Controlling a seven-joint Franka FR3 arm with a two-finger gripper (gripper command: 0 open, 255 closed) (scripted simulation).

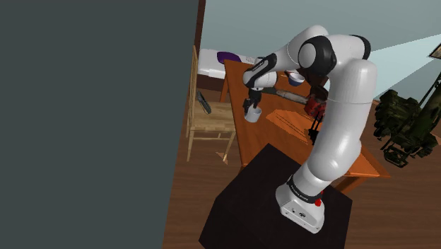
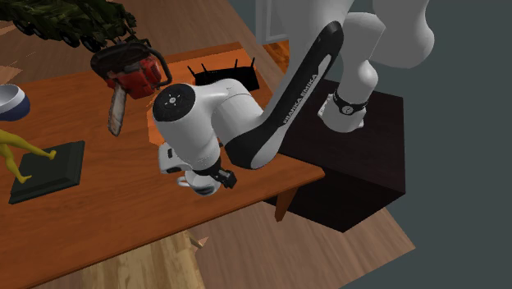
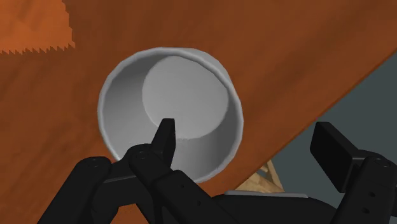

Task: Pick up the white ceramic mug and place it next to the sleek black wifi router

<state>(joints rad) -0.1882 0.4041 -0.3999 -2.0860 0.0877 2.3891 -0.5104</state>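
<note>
— So, how do the jaws stand?

— Spread wide. In the wrist view one of the fingers point(image 3: 167, 137) points into the mouth of the mug point(image 3: 172, 95). The other sits outside the rim, past the line of the table's edge. The mug's wall lies between them, and neither visibly presses on it.

— Any writing?

— White letters run along the dark strip of the arm point(image 2: 297, 97); they look like "FRANKA EMIKA". I can read nothing else.

— And the surface?

— An orange-brown wooden table point(image 2: 123, 205). The mug point(image 1: 252, 114), drawn pale grey-white, stands upright close to the table's edge, right under the jaws.

— The router?

— The black router point(image 2: 221, 78), antennas up, sits on the table beyond the arm's white joint in the second exterior view, well apart from the mug. A red chainsaw point(image 2: 131, 72) lies near it. Toward that view's left a yellow figurine point(image 2: 12, 148) stands on a dark base, near a blue-and-white bowl point(image 2: 10, 100).

— The room?

— There is a wooden plank floor point(image 1: 198, 177) and a dark grey wall point(image 1: 85, 120) along the shoulder view's left. A wooden chair point(image 1: 208, 117) is drawn up to the table, and a black box stand point(image 1: 254, 205) sits under the arm.
</note>
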